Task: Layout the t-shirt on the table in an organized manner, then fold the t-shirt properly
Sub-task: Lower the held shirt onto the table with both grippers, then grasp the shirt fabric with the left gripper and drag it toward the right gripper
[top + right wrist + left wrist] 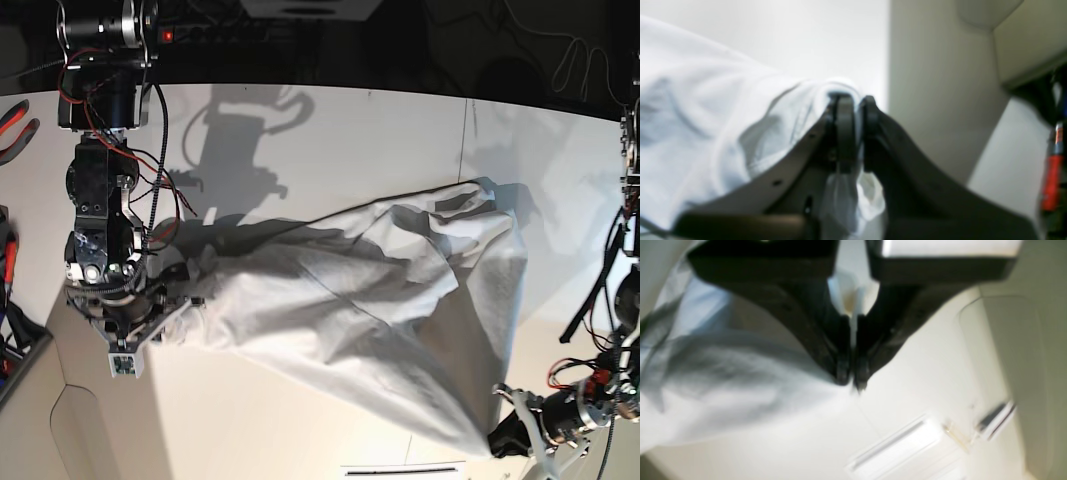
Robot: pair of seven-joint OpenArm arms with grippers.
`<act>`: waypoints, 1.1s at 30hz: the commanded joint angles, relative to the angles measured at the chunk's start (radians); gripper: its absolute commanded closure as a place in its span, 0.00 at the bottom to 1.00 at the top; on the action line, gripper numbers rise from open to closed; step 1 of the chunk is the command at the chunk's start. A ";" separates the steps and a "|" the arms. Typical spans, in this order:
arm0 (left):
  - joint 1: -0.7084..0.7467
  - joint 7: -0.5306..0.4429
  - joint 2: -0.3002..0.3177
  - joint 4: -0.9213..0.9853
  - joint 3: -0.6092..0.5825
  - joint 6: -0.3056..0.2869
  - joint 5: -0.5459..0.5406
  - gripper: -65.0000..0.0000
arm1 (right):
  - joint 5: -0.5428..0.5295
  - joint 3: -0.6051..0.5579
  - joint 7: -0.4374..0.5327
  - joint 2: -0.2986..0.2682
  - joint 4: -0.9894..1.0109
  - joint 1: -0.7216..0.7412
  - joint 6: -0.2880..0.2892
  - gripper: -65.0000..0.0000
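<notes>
The white t-shirt hangs bunched and stretched between my two grippers over the white table. My right gripper at the left is shut on one end of the shirt; the right wrist view shows its fingertips pinching a fold of the shirt. My left gripper at the front right is shut on the shirt's lower corner. In the left wrist view its fingertips are closed, with the fabric trailing left. The collar and the label are hidden.
A thin dark seam crosses the table at the right. Red-handled pliers lie off the left edge, and a red-handled tool shows in the right wrist view. A dark strip lies at the front edge. Cables hang at the far right.
</notes>
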State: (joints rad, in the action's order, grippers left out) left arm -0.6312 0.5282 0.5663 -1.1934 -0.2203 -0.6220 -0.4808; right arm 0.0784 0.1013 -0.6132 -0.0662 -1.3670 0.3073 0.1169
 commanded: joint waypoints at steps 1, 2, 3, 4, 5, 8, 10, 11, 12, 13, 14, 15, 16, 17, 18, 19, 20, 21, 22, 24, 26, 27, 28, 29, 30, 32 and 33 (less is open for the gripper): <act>-0.055 -0.101 -0.011 0.048 -0.015 0.008 0.034 1.00 | 0.007 0.011 0.019 -0.003 0.037 0.051 -0.007 1.00; -0.077 -0.185 -0.039 0.116 -0.039 0.009 0.097 1.00 | 0.007 0.018 0.019 -0.003 0.094 0.075 -0.007 1.00; -0.100 -0.245 -0.065 0.184 -0.060 0.024 0.148 0.95 | 0.008 0.023 0.023 -0.003 0.145 0.097 -0.007 0.86; -0.121 -0.285 -0.090 0.250 -0.079 0.061 0.185 0.81 | 0.008 0.026 0.031 -0.004 0.187 0.114 -0.006 0.67; -0.143 -0.312 -0.116 0.312 -0.093 0.101 0.212 0.71 | 0.009 0.026 0.046 -0.006 0.218 0.124 -0.004 0.54; -0.194 -0.320 -0.173 0.453 -0.113 0.240 0.244 0.65 | 0.027 0.026 0.095 -0.012 0.241 0.133 -0.001 0.50; -0.200 -0.315 -0.181 0.478 -0.113 0.323 0.246 0.65 | 0.046 0.026 0.110 -0.011 0.228 0.133 -0.002 0.51; -0.200 -0.304 -0.180 0.478 -0.113 0.344 0.246 0.65 | 0.045 0.026 0.109 -0.011 0.216 0.133 -0.002 0.51; -0.200 -0.282 -0.172 0.478 -0.113 0.349 0.246 0.65 | 0.045 0.026 0.109 -0.011 0.203 0.133 -0.002 0.51; -0.200 -0.261 -0.165 0.474 -0.113 0.343 0.245 0.65 | 0.039 0.026 0.106 -0.011 0.186 0.133 -0.001 0.51; -0.200 -0.241 -0.158 0.465 -0.112 0.318 0.244 0.65 | 0.025 0.026 0.099 -0.011 0.167 0.132 0.000 0.53; -0.197 -0.223 -0.147 0.454 -0.113 0.283 0.235 0.65 | 0.005 0.026 0.085 -0.011 0.141 0.132 0.005 0.55; -0.193 -0.207 -0.134 0.439 -0.113 0.243 0.211 0.65 | -0.016 0.026 0.068 -0.011 0.111 0.132 0.029 0.56; -0.187 -0.195 -0.119 0.418 -0.112 0.216 0.181 0.65 | -0.042 0.026 0.050 -0.011 0.076 0.129 0.057 0.57; -0.179 -0.186 -0.103 0.392 -0.112 0.202 0.148 0.65 | -0.072 0.026 0.030 -0.011 0.035 0.126 0.087 0.57; -0.167 -0.182 -0.086 0.363 -0.112 0.185 0.118 0.65 | -0.105 0.026 0.008 -0.011 -0.010 0.118 0.116 0.57; -0.153 -0.179 -0.068 0.329 -0.112 0.176 0.095 0.65 | -0.137 0.026 -0.006 -0.010 -0.063 0.106 0.142 0.57; -0.138 -0.172 -0.051 0.292 -0.110 0.164 0.076 0.65 | -0.163 0.026 -0.021 -0.010 -0.118 0.090 0.161 0.57; -0.119 -0.154 -0.035 0.253 -0.106 0.160 0.065 0.65 | -0.182 0.026 -0.038 -0.011 -0.177 0.068 0.181 0.57; -0.080 -0.103 -0.014 0.178 -0.094 0.143 0.048 0.65 | -0.211 0.026 -0.067 -0.011 -0.292 0.019 0.213 0.58; -0.038 -0.056 -0.002 0.111 -0.088 0.106 0.027 0.65 | -0.251 0.026 -0.097 -0.010 -0.388 -0.039 0.256 0.60; -0.014 -0.035 -0.001 0.082 -0.088 0.096 0.019 0.65 | -0.280 0.025 -0.111 -0.011 -0.426 -0.070 0.280 0.61; 0.012 -0.018 -0.002 0.055 -0.088 0.083 0.011 0.65 | -0.309 0.024 -0.121 -0.010 -0.456 -0.103 0.303 0.62; 0.039 -0.010 -0.005 0.031 -0.088 0.067 0.003 0.65 | -0.335 0.023 -0.130 -0.011 -0.479 -0.136 0.324 0.62; 0.068 -0.009 -0.008 0.010 -0.088 0.047 -0.003 0.65 | -0.353 0.023 -0.139 -0.011 -0.494 -0.169 0.343 0.62; 0.124 -0.010 -0.027 -0.029 -0.088 0.013 0.000 0.65 | -0.367 0.023 -0.154 -0.011 -0.509 -0.232 0.366 0.62; 0.150 -0.011 -0.042 -0.042 -0.088 -0.004 0.008 0.65 | -0.366 0.023 -0.155 -0.012 -0.510 -0.261 0.373 0.62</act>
State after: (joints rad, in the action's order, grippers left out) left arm -0.4503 0.5346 0.5148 -1.2186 -0.3149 -0.6174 -0.4591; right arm -0.2695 0.1234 -0.7898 -0.0723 -1.8591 0.0315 0.4858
